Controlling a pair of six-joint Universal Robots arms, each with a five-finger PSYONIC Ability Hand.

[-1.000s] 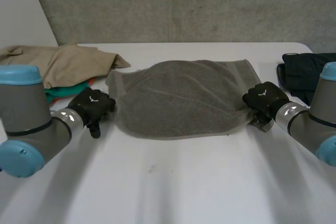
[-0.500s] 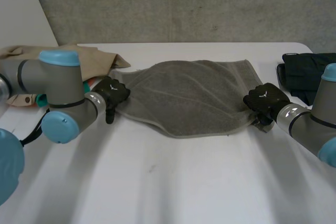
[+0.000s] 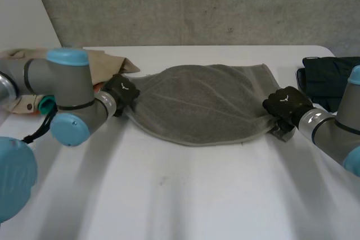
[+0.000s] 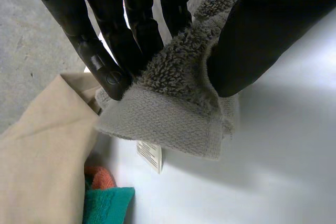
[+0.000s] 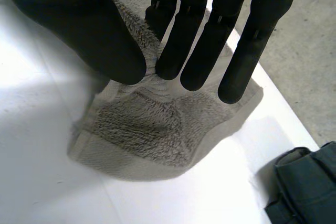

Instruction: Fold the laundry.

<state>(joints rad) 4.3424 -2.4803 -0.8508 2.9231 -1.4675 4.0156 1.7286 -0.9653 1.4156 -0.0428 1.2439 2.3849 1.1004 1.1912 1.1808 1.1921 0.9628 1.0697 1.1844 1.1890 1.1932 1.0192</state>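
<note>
White table [image 3: 180, 195] fills lower and middle frame, far edge straight, corner rounded at upper right. Rough grey concrete wall [image 3: 197, 4] across top, behind table. Plain white panel [image 3: 22, 9] upper left, slanted edge against wall. Light soft, even.

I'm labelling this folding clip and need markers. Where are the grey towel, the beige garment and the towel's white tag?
grey towel [image 3: 197, 105]: head view, the middle of the cloth.
beige garment [image 4: 37, 150]: left wrist view, its flat panel beside the towel's corner.
white tag [image 4: 150, 156]: left wrist view, the tag's face below the towel's hem.
</note>
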